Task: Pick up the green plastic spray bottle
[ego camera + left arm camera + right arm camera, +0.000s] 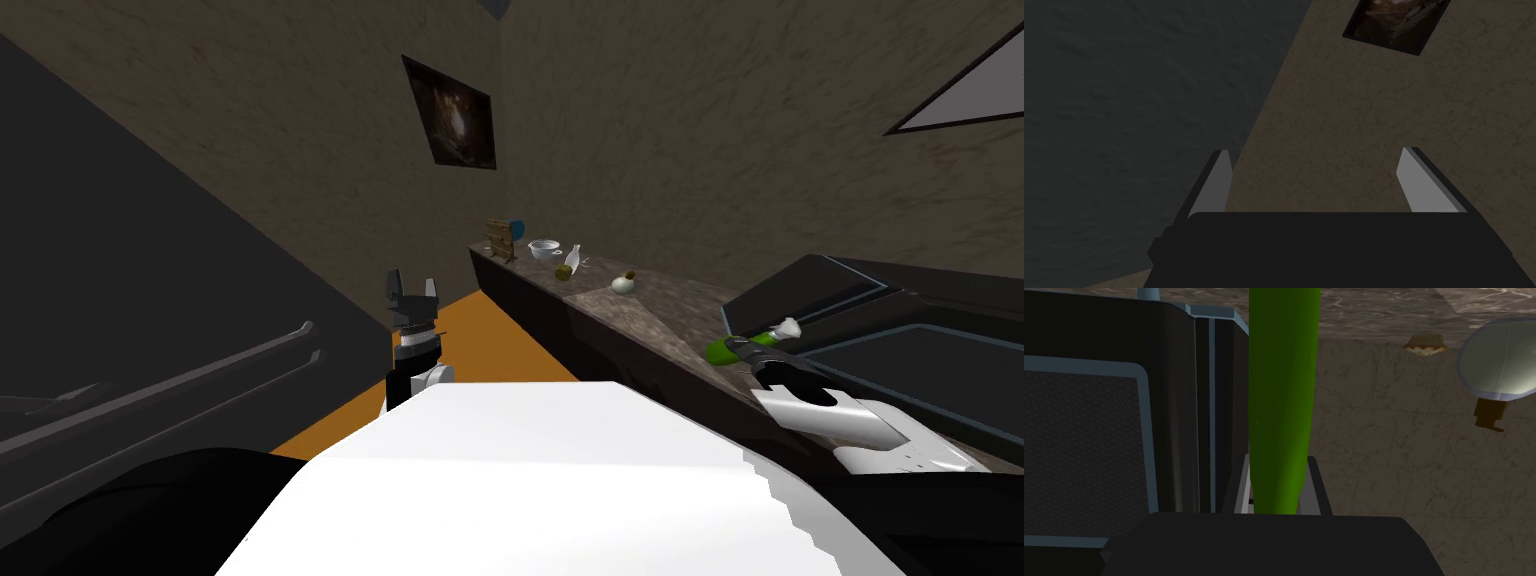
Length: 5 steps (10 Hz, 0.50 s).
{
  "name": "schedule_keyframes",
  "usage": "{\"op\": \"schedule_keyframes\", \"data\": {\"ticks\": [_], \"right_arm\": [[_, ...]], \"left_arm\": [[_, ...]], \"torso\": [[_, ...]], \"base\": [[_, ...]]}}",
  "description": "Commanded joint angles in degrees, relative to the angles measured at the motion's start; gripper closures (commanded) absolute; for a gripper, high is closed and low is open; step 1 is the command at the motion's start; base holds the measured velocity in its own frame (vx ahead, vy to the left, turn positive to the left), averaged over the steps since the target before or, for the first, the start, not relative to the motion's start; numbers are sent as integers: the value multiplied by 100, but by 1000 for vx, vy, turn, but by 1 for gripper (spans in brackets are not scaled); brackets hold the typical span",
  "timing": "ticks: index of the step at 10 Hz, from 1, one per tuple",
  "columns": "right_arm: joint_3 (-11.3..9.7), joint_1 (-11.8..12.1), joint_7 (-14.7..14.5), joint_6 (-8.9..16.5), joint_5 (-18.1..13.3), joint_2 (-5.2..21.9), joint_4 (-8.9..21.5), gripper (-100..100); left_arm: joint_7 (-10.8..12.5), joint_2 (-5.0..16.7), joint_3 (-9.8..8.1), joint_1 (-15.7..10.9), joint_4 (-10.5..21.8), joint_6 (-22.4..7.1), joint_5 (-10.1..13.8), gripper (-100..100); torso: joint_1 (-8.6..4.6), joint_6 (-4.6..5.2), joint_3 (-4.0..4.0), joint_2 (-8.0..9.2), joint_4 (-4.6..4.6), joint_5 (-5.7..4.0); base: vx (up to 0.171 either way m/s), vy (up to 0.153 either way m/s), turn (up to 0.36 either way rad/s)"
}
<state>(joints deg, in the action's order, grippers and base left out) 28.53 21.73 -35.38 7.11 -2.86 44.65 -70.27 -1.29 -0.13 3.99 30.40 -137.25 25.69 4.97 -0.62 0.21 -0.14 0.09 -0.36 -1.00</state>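
The spray bottle (718, 351) is green with a white head and lies sideways over the stone counter (680, 305), beside a black appliance (900, 320). My right gripper (745, 348) is shut on its middle. In the right wrist view the green body (1280, 388) runs straight out from between the two fingers (1242, 488), which press its sides; my right gripper (1278, 490) is close to the appliance's black side (1099, 438). I cannot tell whether the bottle touches the counter. My left gripper (412, 290) is raised over the orange floor, open (1316, 170) with nothing in it.
Further along the counter are a round pale flask (623, 284) (1499, 363), a small bottle (571, 262), a white bowl (544, 248) and a wooden rack (500, 238). A dark cabinet front with a long handle (250, 355) stands at my left. Orange floor (490, 345) lies between.
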Motion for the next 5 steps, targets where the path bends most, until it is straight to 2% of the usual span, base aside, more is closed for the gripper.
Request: {"op": "schedule_keyframes", "data": {"ticks": [1,2,3,4,5], "right_arm": [[17,45,1,43,27,17,-181,100],[225,319,-97,264,67,-131,-431,100],[225,319,-97,264,67,-131,-587,100],[204,301,-80,240,59,-126,-509,100],[211,309,-88,260,59,-129,-536,0]], "left_arm": [[0,0,0,0,0,0,0,0],[0,0,0,0,0,0,0,0],[0,0,0,0,0,0,0,0],[0,0,0,0,0,0,0,0],[0,0,0,0,0,0,0,0]], "torso": [[0,0,0,0,0,0],[6,-3,-1,-2,0,1],[2,2,1,3,-1,-2],[3,-1,2,2,1,1],[4,-2,-1,-2,0,-1]], "base": [[-10,-12,-9],[-17,-22,94],[-18,-25,39],[-7,-10,2],[0,0,0]]}}
